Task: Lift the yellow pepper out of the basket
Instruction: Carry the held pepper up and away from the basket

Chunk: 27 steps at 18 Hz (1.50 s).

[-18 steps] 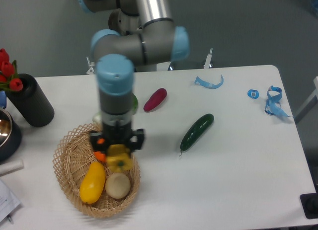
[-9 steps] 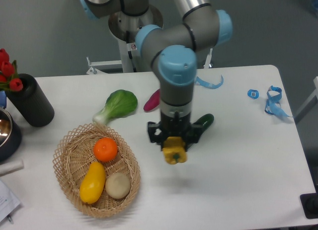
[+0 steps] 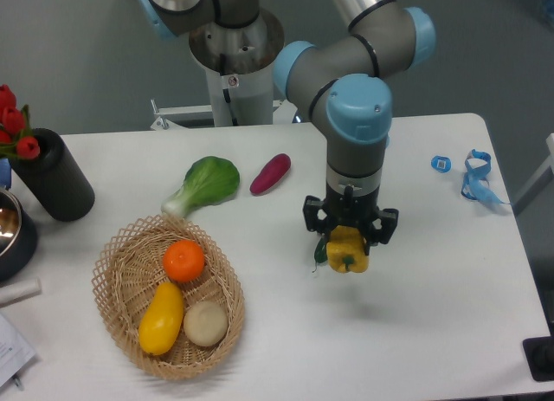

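My gripper [image 3: 349, 242] is shut on the yellow pepper [image 3: 347, 250], a blocky lobed yellow fruit, and holds it in the air above the white table, right of the basket. The round woven basket [image 3: 117, 310] sits at the front left. It holds an orange [image 3: 183, 261], a smooth oval yellow fruit [image 3: 161, 318] and a pale round item [image 3: 206, 322]. The pepper hangs well clear of the basket's rim.
A green cucumber [image 3: 321, 250] lies mostly hidden behind the gripper. A bok choy [image 3: 204, 184] and a purple vegetable [image 3: 270, 174] lie behind the basket. A black cylinder [image 3: 54, 176] with red flowers stands far left. Blue clips [image 3: 474, 176] lie far right.
The gripper has carried the yellow pepper out of the basket and to the right, from over the basket to above the table near the cucumber. The basket's other contents have stayed put.
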Each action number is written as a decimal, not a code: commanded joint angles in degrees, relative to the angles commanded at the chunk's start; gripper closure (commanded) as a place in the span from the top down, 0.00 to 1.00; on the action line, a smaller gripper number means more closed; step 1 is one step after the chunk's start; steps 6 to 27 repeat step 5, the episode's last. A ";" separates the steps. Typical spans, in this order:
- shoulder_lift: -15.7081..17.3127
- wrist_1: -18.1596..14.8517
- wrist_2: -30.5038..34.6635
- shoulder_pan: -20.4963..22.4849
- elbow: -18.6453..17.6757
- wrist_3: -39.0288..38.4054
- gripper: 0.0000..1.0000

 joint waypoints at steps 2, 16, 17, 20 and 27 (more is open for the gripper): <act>-0.09 0.09 0.26 0.26 -1.23 3.08 0.03; -0.53 0.09 2.55 1.41 -2.46 6.60 0.03; -0.53 0.09 2.55 1.41 -2.46 6.60 0.03; -0.53 0.09 2.55 1.41 -2.46 6.60 0.03; -0.53 0.09 2.55 1.41 -2.46 6.60 0.03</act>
